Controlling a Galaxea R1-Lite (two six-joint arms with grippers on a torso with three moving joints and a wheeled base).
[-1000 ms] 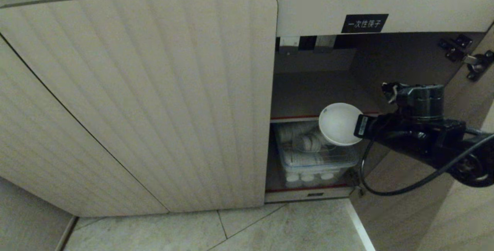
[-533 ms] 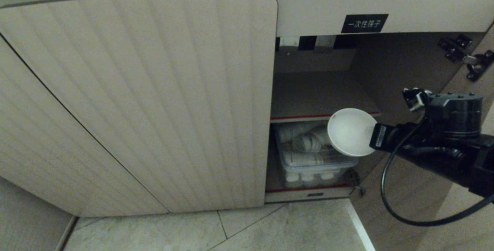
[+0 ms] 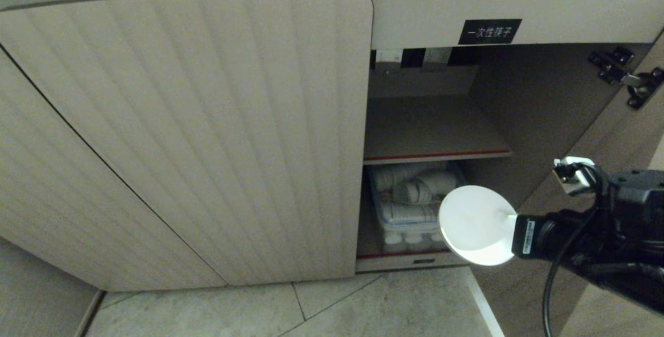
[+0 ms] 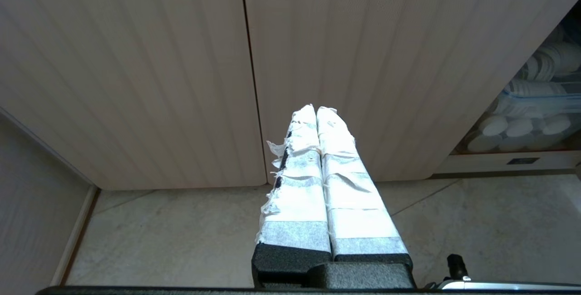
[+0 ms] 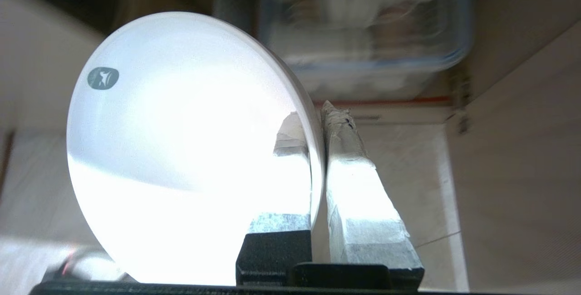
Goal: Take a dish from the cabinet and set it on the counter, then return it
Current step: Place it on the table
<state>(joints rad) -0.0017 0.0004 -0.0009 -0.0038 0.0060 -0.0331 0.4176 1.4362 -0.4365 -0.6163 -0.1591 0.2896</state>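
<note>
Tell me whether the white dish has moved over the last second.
Yes. The dish, pinched at its rim by the right gripper, has moved outward from in front of the red-edged shelf, slightly rightward.

**Black robot arm with tape-wrapped fingers**

The right arm (image 3: 596, 238) is matte black, blocky, with a rounded joint housing. A thick black cable (image 3: 550, 285) loops beneath it. A small white barcode label (image 3: 525, 236) sits near the wrist, and a white connector (image 3: 570, 168) above. Both hands' fingers (image 4: 336, 186) are wrapped in frayed white tape over black bases.
</note>
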